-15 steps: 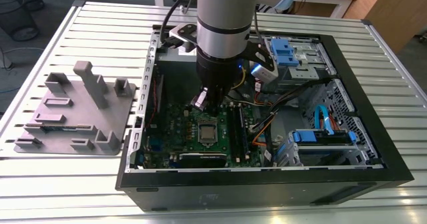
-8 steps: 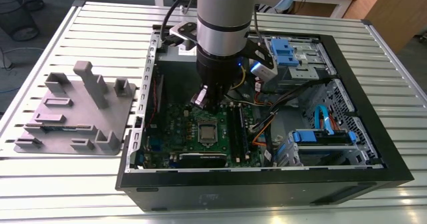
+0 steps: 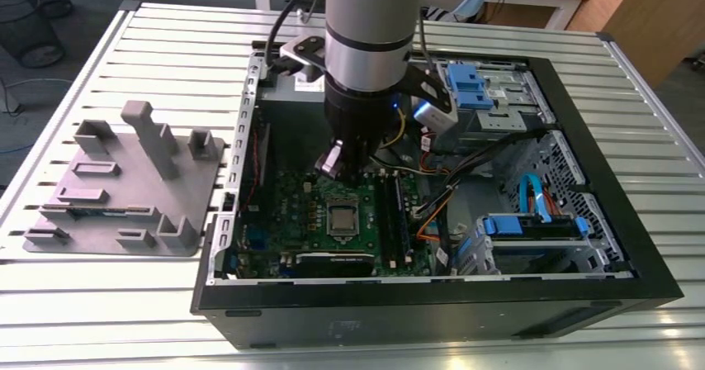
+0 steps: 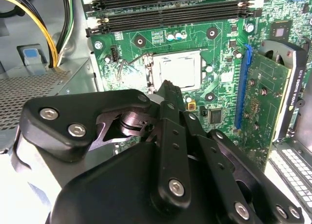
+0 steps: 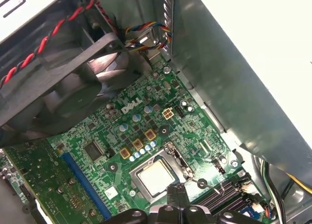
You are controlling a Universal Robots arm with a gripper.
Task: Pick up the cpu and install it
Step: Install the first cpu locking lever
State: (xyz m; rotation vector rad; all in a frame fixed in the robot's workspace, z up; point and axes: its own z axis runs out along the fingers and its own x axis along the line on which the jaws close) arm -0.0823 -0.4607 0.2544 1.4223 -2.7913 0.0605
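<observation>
The cpu (image 3: 342, 217), a small square chip with a pale silver top, lies flat in the socket of the green motherboard (image 3: 292, 201) inside the open computer case (image 3: 441, 300). It appears as the cpu (image 4: 180, 70) in the second wrist view and the cpu (image 5: 155, 177) in the first wrist view. My gripper (image 3: 335, 168) hangs just above the board, a little to the far side of the socket, apart from the chip. In both wrist views the gripper (image 4: 168, 85) (image 5: 178, 191) is shut with nothing between its fingers.
A grey plastic fixture block (image 3: 121, 188) lies on the slatted table at the exterior view's left. Memory slots (image 4: 170, 9), a graphics card (image 4: 278, 87), a case fan (image 5: 73, 73), loose cables (image 4: 48, 39) and blue drive bays (image 3: 474, 81) crowd the case.
</observation>
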